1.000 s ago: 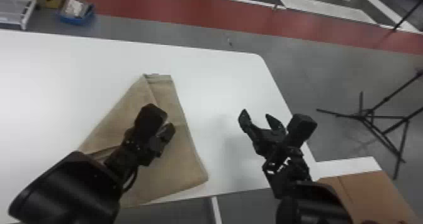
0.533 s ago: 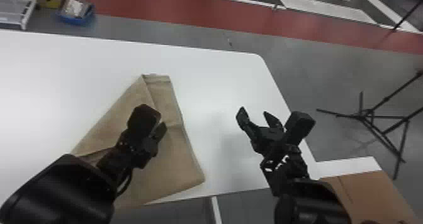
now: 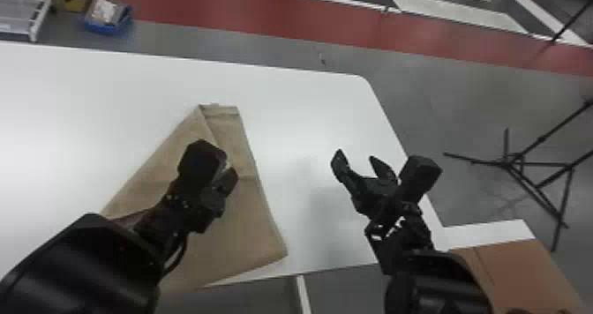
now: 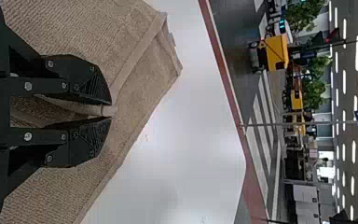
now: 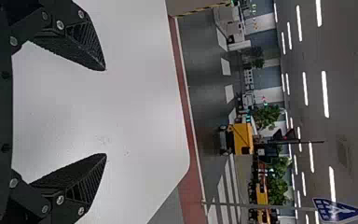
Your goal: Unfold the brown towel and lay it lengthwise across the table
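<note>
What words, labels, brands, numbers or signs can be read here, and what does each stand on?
No text can be read.
Blue sign on a background pole: white marks, too blurred to read.
Pale pack in the blue bin: any print is too small to read.
Brown towel: no lettering seen.

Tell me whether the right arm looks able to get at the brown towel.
Probably yes: the right gripper is open above the table, with nothing standing between it and the brown towel.
</note>
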`<state>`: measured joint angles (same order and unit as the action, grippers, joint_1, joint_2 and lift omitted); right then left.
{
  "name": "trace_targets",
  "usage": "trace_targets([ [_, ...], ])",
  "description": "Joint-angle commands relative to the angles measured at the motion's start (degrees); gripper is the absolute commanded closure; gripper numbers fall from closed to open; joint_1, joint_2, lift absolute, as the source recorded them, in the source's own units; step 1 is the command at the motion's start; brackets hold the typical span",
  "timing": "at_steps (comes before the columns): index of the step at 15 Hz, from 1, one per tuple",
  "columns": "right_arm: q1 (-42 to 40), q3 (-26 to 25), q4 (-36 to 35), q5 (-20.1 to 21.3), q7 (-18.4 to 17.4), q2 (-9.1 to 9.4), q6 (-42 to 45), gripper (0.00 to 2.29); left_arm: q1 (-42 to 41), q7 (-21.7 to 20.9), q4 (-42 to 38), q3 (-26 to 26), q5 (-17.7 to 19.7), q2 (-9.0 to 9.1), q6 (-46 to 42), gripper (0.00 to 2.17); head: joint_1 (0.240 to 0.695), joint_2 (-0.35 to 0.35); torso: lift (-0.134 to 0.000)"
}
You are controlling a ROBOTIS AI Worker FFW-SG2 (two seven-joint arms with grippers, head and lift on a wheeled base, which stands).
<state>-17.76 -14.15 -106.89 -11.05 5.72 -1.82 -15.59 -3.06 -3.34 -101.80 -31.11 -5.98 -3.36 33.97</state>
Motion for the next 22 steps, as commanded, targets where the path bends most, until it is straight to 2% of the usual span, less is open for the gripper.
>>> trace_targets([
  [1,0.0,0.0,0.1,0.06,0.08,-0.03,0.16,0.26,0.07,0.0,-0.07,0.09,0.09,-0.07,0.09,0.93,0.695,-0.35,-0.122],
  [2,0.0,0.0,0.19,-0.03,0.08,-0.03,-0.01,0.26,0.07,0.0,-0.07,0.09,0.09,0.02,0.09,0.96,0.695,-0.35,-0.122],
  [3,0.0,0.09,0.1,-0.03,0.08,0.06,-0.01,0.26,0.16,0.0,-0.07,0.61,0.09,0.02,0.09,1.11,0.695,-0.35,-0.122],
  [4,-0.17,0.35,-0.16,0.06,0.34,0.06,-0.01,0.26,0.16,0.35,-0.07,1.23,0.44,0.11,-0.08,1.44,0.695,-0.35,-0.122],
  [5,-0.61,1.32,-0.78,0.15,0.61,-0.03,0.16,0.26,0.16,0.7,-0.07,2.11,0.97,0.11,-0.08,1.66,0.695,-0.35,-0.122],
  [9,-1.49,6.77,-3.33,1.03,1.93,-0.03,0.16,0.26,-0.28,1.05,-2.44,7.38,3.87,0.02,-0.78,1.66,0.695,-0.35,-0.122],
  [11,-1.58,9.84,-3.41,1.64,3.6,-0.03,-0.54,0.35,-1.07,2.28,-4.46,9.84,5.1,-0.07,-1.84,1.66,0.695,-0.305,-0.122],
  [14,-2.19,14.85,-2.89,3.93,5.09,-0.03,-0.72,0.35,-2.22,3.69,-6.31,13.45,6.33,-0.16,-5.18,1.66,0.695,-0.223,-0.122],
  [15,-2.46,16.35,-2.62,4.01,6.06,-0.03,-0.72,0.42,-2.31,4.04,-6.31,13.88,7.3,-0.33,-6.23,1.66,0.695,-0.171,-0.122],
  [17,-2.72,19.16,-1.92,4.54,7.55,-0.03,-0.54,0.47,-2.31,3.95,-6.31,13.97,7.47,-0.51,-6.94,1.66,0.695,-0.117,-0.122],
  [20,-1.93,22.67,0.45,7.62,10.28,-0.11,-0.37,0.47,-2.74,3.6,-6.13,13.88,7.39,-0.77,-7.46,1.66,0.695,-0.064,-0.122],
  [22,-1.4,23.55,1.42,9.38,10.19,-0.03,-0.54,0.56,-2.83,3.34,-6.13,13.88,7.39,-0.95,-7.46,1.66,0.695,-0.025,-0.122],
])
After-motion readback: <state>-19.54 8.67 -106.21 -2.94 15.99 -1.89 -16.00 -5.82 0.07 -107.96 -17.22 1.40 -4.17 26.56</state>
